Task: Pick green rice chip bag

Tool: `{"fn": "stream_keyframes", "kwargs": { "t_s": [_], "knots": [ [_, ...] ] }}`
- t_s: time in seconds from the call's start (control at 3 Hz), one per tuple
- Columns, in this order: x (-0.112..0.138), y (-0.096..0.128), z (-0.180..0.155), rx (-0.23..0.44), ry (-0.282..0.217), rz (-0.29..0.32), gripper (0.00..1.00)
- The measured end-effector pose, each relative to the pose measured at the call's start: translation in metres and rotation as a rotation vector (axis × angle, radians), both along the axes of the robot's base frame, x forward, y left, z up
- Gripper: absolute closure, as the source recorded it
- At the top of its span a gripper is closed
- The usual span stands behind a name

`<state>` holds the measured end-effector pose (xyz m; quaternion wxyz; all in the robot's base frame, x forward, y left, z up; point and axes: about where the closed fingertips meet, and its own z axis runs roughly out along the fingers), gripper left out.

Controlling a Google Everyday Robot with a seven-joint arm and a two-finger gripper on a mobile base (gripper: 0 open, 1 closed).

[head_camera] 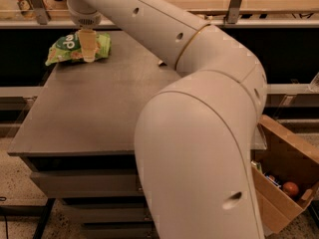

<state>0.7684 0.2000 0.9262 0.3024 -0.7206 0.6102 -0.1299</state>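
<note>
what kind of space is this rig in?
Likely a lab or office test area: a grey counter over drawers, with a cardboard box of items beside it. The tool is over the green rice chip bag at the counter's far left corner.

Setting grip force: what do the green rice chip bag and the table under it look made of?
Green rice chip bag: likely thin glossy plastic film, crinkled with bright highlights. Table: matte gray top, maybe laminate or metal; flat, dull, no visible grain. The gripper hangs over the bag's middle.
</note>
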Motion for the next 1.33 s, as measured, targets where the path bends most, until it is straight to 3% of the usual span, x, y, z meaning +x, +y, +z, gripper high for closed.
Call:
{"fn": "stream_keyframes", "kwargs": {
  "t_s": [0.33,1.0,1.33],
  "knots": [
    [0.016,0.003,-0.022,0.008,0.000,-0.014,0.00],
    [0.037,0.015,-0.040,0.087,0.007,-0.022,0.00],
    [0.044,0.016,-0.045,0.123,0.012,-0.033,0.18]
  ]
}}
